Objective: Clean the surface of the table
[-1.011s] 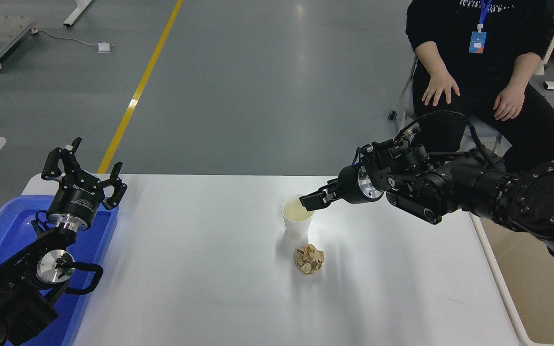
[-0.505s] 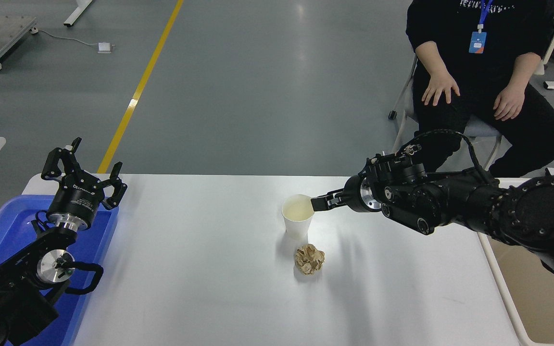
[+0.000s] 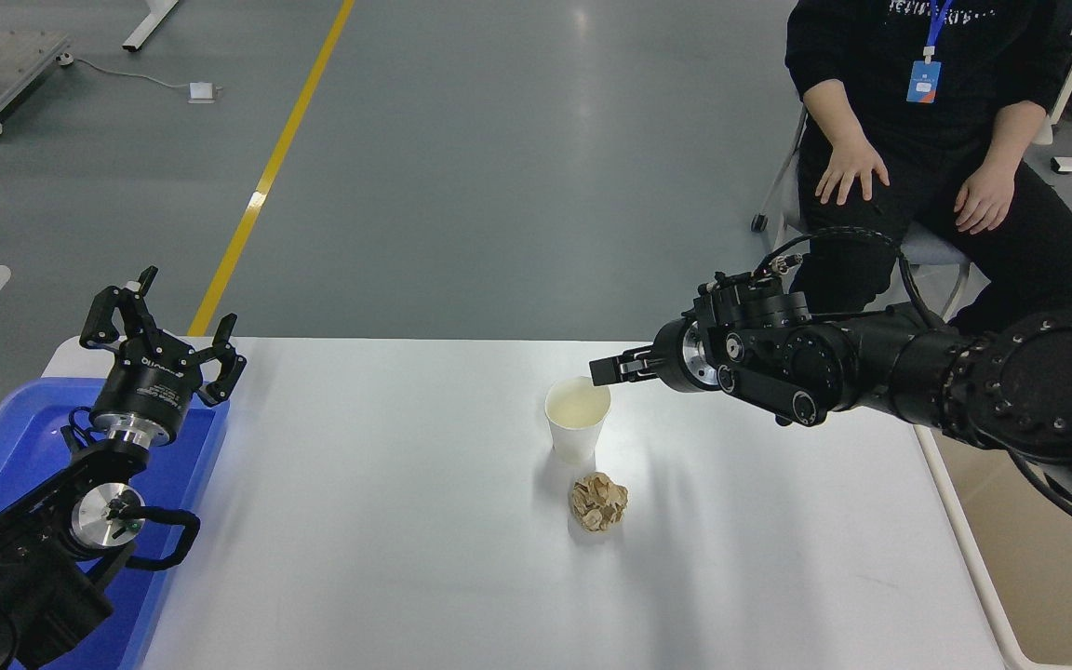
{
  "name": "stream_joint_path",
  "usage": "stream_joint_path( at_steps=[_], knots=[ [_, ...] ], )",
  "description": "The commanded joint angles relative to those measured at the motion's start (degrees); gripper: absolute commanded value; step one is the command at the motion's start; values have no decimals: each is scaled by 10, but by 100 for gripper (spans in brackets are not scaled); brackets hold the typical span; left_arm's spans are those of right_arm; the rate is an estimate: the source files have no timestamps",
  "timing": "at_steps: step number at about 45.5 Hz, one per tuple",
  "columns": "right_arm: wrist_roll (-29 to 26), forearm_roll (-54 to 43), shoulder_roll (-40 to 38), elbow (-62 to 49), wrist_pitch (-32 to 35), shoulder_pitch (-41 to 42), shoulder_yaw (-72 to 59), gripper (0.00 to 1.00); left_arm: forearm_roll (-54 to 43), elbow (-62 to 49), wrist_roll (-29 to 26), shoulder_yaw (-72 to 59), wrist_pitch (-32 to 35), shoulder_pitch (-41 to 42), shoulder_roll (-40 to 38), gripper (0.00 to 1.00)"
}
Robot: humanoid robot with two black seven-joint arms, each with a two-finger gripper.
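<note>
The white table surface (image 3: 387, 502) fills the lower picture. A white paper cup (image 3: 577, 430) with pale liquid in it stands upright near the table's middle. A crumpled brown paper ball (image 3: 598, 502) lies just in front of the cup. My right gripper (image 3: 603, 370) hovers just above and to the right of the cup's far rim, apart from it, with its fingers together and holding nothing. My left gripper (image 3: 164, 321) is open and parked over the table's far left corner.
A blue tray (image 3: 15, 447) sits at the left edge under my left arm. A beige bin (image 3: 1038, 568) stands beside the table's right edge. A person (image 3: 927, 140) sits beyond the far right corner, hands on knees.
My right gripper was at the cup's right rim; it has shifted slightly, still just above and to the right of it. The cup and paper ball have not moved.
</note>
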Motion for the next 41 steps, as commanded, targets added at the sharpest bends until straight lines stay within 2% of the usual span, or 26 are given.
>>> stream_joint_path(
  at_steps=[1, 21, 41],
  knots=[
    [0, -4, 1, 0, 1, -7, -1, 96, 0, 0, 0, 0, 0, 0, 0, 100],
    [32, 5, 1, 5, 5, -38, 57, 98, 0, 0, 0, 0, 0, 0, 0, 100],
    [33, -6, 1, 2, 10, -64, 80, 98, 0, 0, 0, 0, 0, 0, 0, 100]
  ],
)
